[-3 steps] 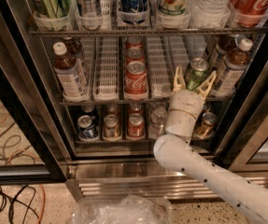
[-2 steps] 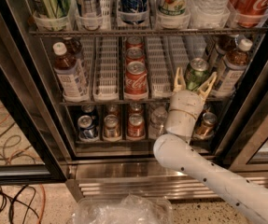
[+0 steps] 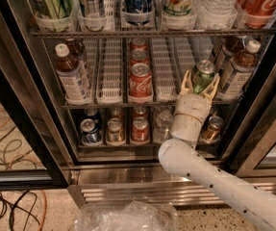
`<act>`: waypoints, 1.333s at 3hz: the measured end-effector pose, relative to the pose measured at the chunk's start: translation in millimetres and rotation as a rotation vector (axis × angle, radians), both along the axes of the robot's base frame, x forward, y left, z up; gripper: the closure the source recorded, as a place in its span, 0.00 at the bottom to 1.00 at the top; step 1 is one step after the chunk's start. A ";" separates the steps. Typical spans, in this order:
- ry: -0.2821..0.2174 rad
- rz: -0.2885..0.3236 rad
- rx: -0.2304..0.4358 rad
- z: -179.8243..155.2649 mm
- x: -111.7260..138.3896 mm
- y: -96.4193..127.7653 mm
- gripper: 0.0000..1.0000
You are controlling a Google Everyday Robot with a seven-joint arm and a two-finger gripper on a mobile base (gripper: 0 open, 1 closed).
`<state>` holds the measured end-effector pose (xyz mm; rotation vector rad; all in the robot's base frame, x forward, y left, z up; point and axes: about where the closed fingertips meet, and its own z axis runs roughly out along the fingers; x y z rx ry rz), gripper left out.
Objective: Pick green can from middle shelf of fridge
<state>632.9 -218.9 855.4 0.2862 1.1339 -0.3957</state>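
Observation:
The green can [image 3: 203, 74], with a silver top and pull tab, stands at the front of the middle shelf [image 3: 111, 102] of the fridge [image 3: 27, 105], in the second lane from the right. My gripper [image 3: 201, 82] reaches in from the lower right. Its pale fingers [image 3: 186, 84] stand spread on either side of the can's lower half, open and not visibly pressed on it. Red cola cans [image 3: 140, 82] line the centre lane. White-capped brown bottles stand at the left [image 3: 72, 74] and at the right [image 3: 240, 69].
The top rack holds tall cans and bottles in clear cups [image 3: 137, 16]. The bottom rack holds small cans [image 3: 114, 130]. A black door frame [image 3: 257, 100] runs close on the right. Clear crumpled plastic [image 3: 125, 216] and cables [image 3: 7, 201] lie on the floor.

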 end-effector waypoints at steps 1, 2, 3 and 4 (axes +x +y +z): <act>0.000 0.000 0.000 0.0 0.0 0.0 0.82; 0.000 0.000 0.000 0.0 0.0 0.0 1.00; 0.000 0.000 0.000 0.1 0.0 0.0 1.00; -0.037 0.058 0.001 16.6 1.0 8.4 1.00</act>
